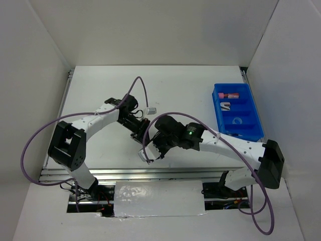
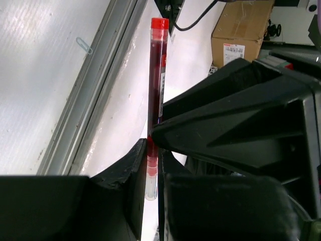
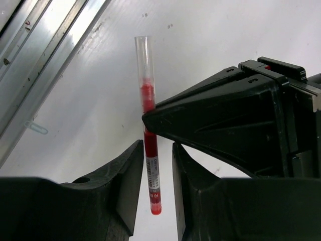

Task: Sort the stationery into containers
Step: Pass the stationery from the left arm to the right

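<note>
A thin red pen (image 2: 156, 75) with a clear end is clamped between the fingers of my left gripper (image 2: 153, 170), which is shut on it. In the right wrist view the same red pen (image 3: 150, 165) hangs between the fingers of my right gripper (image 3: 156, 150). Those jaws stand open, with a gap beside the pen. In the top view the left gripper (image 1: 140, 134) and right gripper (image 1: 152, 153) meet tip to tip above the table's front middle. The blue bin (image 1: 256, 120) stands at the right and holds a pink marker (image 1: 231, 94) and a clear tape ring (image 1: 237, 120).
An aluminium rail (image 1: 150, 173) runs along the table's near edge. A paper clip (image 2: 84, 45) lies beyond it. A small grey camera sits on the left arm's wrist. White walls stand on three sides. A cardboard box (image 2: 241, 35) stands off the table.
</note>
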`<state>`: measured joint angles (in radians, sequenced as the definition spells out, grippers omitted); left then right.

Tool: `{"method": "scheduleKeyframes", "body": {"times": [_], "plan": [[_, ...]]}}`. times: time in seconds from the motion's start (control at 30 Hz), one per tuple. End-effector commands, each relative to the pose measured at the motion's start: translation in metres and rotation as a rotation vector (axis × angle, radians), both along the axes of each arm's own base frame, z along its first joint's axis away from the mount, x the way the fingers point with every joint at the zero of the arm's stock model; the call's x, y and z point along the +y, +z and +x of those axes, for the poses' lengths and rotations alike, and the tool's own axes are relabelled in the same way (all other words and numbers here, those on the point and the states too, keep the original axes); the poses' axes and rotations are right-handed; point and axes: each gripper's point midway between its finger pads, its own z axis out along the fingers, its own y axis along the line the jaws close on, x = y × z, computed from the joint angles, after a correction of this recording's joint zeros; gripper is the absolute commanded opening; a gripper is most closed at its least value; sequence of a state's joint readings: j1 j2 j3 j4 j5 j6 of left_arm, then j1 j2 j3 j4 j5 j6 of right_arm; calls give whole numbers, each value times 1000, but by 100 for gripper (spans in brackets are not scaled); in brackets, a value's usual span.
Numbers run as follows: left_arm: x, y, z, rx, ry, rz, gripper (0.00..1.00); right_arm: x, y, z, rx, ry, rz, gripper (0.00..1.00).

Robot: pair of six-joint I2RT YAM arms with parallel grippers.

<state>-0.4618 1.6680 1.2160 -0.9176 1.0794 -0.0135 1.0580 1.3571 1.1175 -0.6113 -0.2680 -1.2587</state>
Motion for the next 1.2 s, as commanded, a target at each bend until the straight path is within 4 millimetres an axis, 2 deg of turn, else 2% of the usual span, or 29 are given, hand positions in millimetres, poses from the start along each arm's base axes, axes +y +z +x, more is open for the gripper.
{"method": "scheduleKeyframes", "body": {"times": [0.0,0.23,0.57,0.67,0.7,0.73,0.8,0.83,0.9,0.93,1.0,1.03,1.07,1.13,1.17], "plan": [[-4,16,8,13,23,-43,0,8,12,0,-14,12,-3,36],[1,14,18,67,75,-55,0,5,-5,7,-21,-30,-67,26],[2,10,21,86,98,-40,0,10,-11,19,-91,-89,-121,22],[2,8,22,85,105,-32,0,11,-11,21,-92,-102,-133,17],[2,8,23,81,110,-28,5,11,-9,22,-93,-106,-129,11],[3,7,24,79,116,-26,26,9,-9,23,-91,-115,-132,8],[5,7,28,63,142,-21,49,3,-3,28,-92,-138,-118,4],[10,4,31,63,167,-9,70,-3,-4,28,-89,-148,-127,3],[16,4,35,44,196,-1,91,-24,4,40,-99,-198,-122,2],[22,5,42,38,222,-1,99,-38,-2,41,-91,-214,-155,2],[28,8,54,1,242,-6,99,-72,8,57,-113,-276,-162,1],[34,9,60,-7,263,-2,99,-101,1,66,-100,-331,-208,1],[37,10,65,-31,266,0,99,-118,3,71,-123,-340,-227,1],[41,12,74,-73,277,18,99,-160,4,74,-122,-390,-276,1],[42,11,76,-91,278,25,99,-193,11,84,-151,-449,-297,1]]}}
